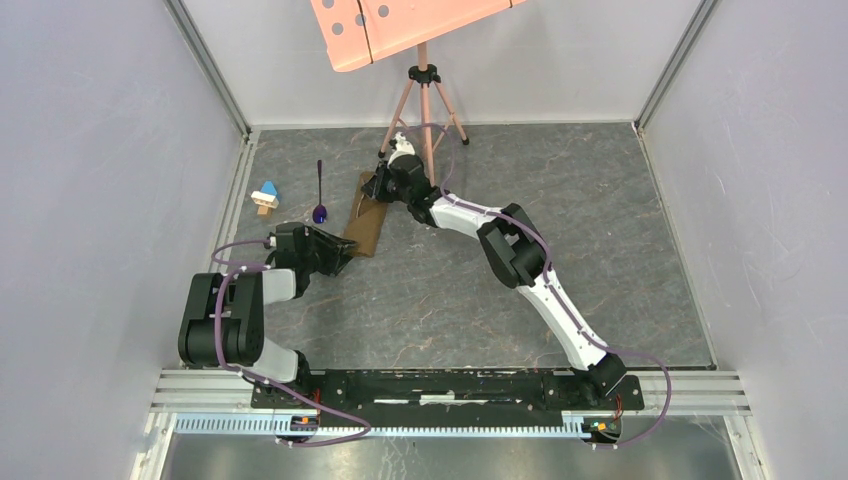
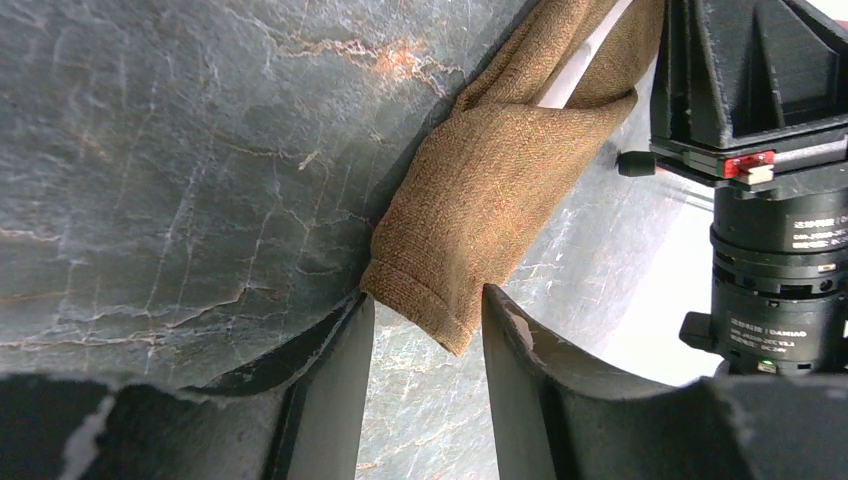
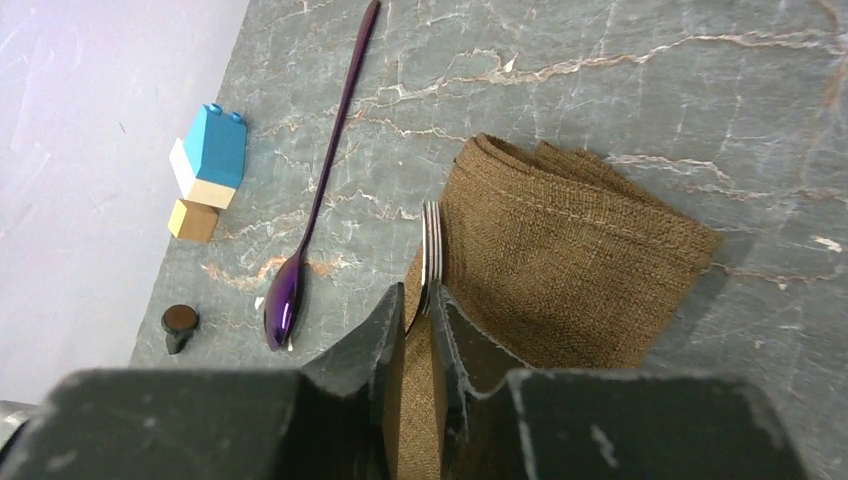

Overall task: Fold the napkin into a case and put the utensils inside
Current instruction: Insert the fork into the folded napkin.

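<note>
1. Left tool (image 2: 428,300) is half open and holds nothing; the near corner of the case (image 2: 490,190) lies between its jaws on the worktop (image 1: 560,200).
2. Right tool (image 3: 418,293) at the case's far end is pinched on the fork (image 3: 432,240); the motor label (image 2: 765,325) reads DAMIAO.
3. Left of the case: spoon (image 3: 300,240), black piece (image 3: 178,325), block (image 3: 205,170); tripod (image 1: 425,100) beyond.

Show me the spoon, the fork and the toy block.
spoon (image 3: 282,300), right wrist view, on its purple bowl.
fork (image 3: 432,245), right wrist view, on its silver end.
toy block (image 3: 217,148), right wrist view, on its blue top.
</note>
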